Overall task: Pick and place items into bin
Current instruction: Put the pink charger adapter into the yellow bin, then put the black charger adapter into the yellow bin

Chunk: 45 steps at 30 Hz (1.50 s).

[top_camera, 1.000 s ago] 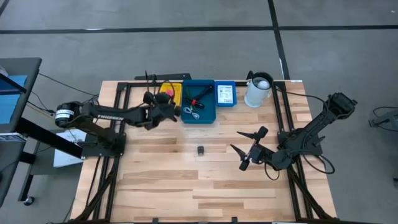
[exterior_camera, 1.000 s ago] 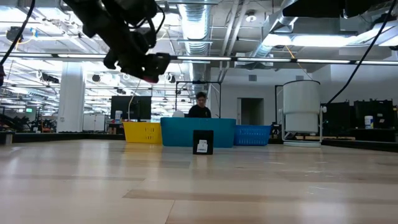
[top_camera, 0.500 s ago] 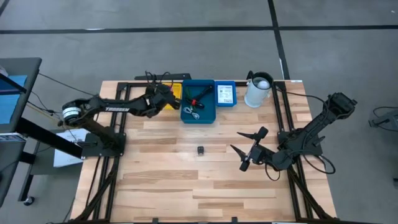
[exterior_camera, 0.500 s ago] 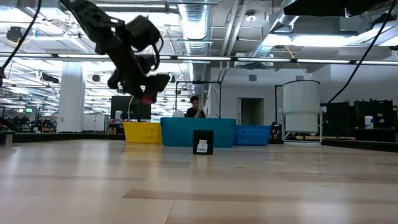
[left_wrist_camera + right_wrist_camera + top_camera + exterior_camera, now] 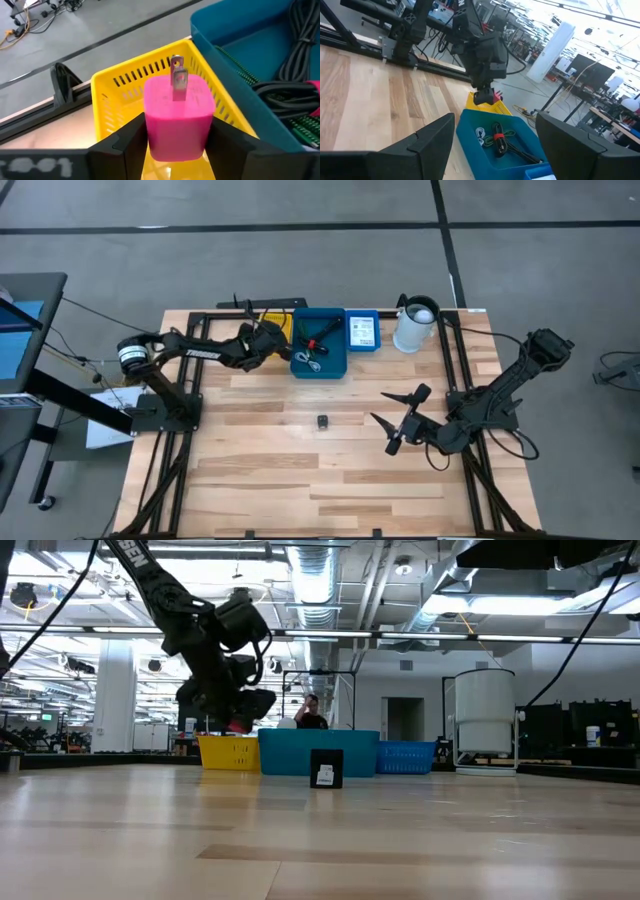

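left gripper (image 5: 176, 150) jaws pinch a pink plug cube (image 5: 177, 115) over the yellow bin (image 5: 120, 82), about eleven o'clock; black block (image 5: 323, 421) waits mid-bench; right gripper (image 5: 400, 420) idles, jaws spread

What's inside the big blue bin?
The blue plastic bin holds coiled black cables, one tied with a red band, and a green piece. Its floor underneath them is hidden.

This is a big industrial robotics lab. Bare pipes and ducts (image 5: 330, 580) run under a high ceiling with strip lights, other benches with monitors (image 5: 210, 712) stand behind, and the floor (image 5: 300, 250) is grey concrete.
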Each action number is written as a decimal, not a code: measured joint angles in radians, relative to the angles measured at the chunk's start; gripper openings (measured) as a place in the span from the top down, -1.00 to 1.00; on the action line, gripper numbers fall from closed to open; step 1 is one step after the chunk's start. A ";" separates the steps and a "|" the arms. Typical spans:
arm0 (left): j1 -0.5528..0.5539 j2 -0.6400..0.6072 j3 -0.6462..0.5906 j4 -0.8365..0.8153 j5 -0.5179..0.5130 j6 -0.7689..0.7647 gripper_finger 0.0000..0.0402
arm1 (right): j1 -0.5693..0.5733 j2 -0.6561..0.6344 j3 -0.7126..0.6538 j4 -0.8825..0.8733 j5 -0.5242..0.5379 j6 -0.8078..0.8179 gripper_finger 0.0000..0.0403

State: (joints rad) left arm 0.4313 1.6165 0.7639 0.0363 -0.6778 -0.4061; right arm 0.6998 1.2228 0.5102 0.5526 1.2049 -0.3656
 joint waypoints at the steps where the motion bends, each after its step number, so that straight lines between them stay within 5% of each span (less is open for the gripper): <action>1: 0.000 0.000 0.000 0.003 0.000 0.000 0.16 | 0.000 0.000 0.000 0.000 0.000 0.000 -0.37; 13: 0.000 0.000 0.000 0.025 0.069 0.006 -0.05 | 0.000 0.000 0.000 0.000 0.000 0.000 -0.37; 24: -0.011 -0.031 0.000 -0.015 0.344 0.162 -0.04 | 0.000 0.000 0.000 -0.062 -0.002 0.000 -0.37; 38: -0.103 -0.234 0.000 -0.101 0.267 0.338 -0.04 | -0.002 0.000 0.000 -0.068 -0.065 0.000 -0.37; 45: -0.210 -0.312 0.000 -0.098 0.454 0.362 -0.04 | 0.000 0.000 0.000 -0.089 -0.065 0.002 -0.37</action>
State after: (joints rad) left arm 0.2212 1.3043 0.7639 -0.0616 -0.2241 -0.0441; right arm 0.6998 1.2228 0.5102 0.4632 1.1400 -0.3637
